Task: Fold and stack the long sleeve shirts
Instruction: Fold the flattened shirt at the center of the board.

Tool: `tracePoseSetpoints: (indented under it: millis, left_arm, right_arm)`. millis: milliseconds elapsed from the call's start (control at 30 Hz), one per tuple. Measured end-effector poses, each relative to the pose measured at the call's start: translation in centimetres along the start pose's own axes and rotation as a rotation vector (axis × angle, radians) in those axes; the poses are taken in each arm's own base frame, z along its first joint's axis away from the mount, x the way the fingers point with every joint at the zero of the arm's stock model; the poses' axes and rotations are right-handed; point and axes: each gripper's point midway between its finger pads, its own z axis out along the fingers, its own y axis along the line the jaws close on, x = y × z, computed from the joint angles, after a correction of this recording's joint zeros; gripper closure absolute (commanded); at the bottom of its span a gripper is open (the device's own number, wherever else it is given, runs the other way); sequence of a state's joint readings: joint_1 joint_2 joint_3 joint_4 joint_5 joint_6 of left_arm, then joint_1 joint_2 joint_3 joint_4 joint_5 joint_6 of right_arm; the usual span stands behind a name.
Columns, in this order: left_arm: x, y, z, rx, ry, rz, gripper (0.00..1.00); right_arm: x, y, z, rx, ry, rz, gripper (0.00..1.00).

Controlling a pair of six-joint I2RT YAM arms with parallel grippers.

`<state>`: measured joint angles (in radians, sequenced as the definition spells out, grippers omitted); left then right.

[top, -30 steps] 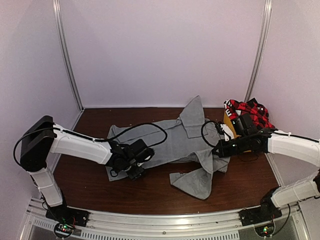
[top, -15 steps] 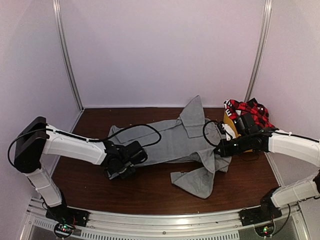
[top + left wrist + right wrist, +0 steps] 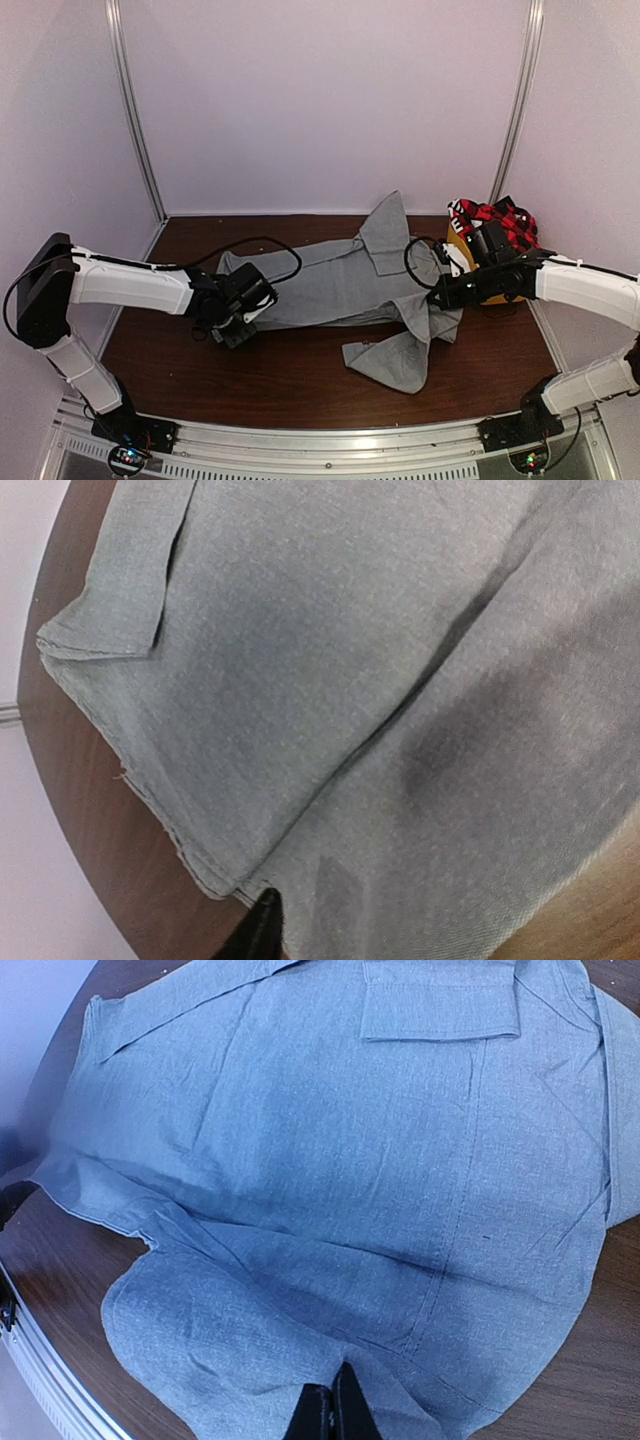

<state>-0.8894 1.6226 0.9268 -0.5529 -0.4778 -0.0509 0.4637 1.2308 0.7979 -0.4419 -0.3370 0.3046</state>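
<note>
The light-grey long sleeve shirt [image 3: 340,285] lies spread across the brown table, one sleeve [image 3: 395,360] towards the front and one towards the back. My left gripper [image 3: 235,322] is at the shirt's left hem end. In the left wrist view grey cloth [image 3: 350,680] fills the frame and one black fingertip [image 3: 262,930] shows at the hem. My right gripper [image 3: 442,294] is at the shirt's right end, its fingers [image 3: 335,1405] pressed together on grey cloth [image 3: 350,1160] near the folded-over end of the back sleeve. The red-and-black plaid shirt [image 3: 497,222] lies on the yellow tub [image 3: 459,248].
The yellow tub stands at the table's back right corner. White walls with metal posts enclose the table at the back and sides. An aluminium rail [image 3: 330,445] with both arm bases runs along the near edge. Bare brown table [image 3: 290,375] shows in front of the shirt.
My left gripper has moved left and begun to close. My right gripper has held its place at the right end.
</note>
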Motion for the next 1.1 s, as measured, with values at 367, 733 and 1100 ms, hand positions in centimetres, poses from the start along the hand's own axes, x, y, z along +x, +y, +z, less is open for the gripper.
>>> tracePoseSetpoints:
  millis: [367,733,1100]
  left_arm:
    - [0.1,-1.5,-0.7,0.154,-0.014,0.025,0.96]
    - [-2.1,3.4,-0.6,0.227,-0.056,-0.106,0.87]
    - [-1.9,4.7,2.9,0.289,0.026,-0.158,0.85]
  right_arm:
    - [0.2,-0.2,0.4,0.005,0.016,-0.007,1.00]
    - [-2.4,0.3,1.0,0.015,0.011,-0.029,1.00]
    - [-4.0,-1.1,4.7,0.064,0.079,-0.056,1.00]
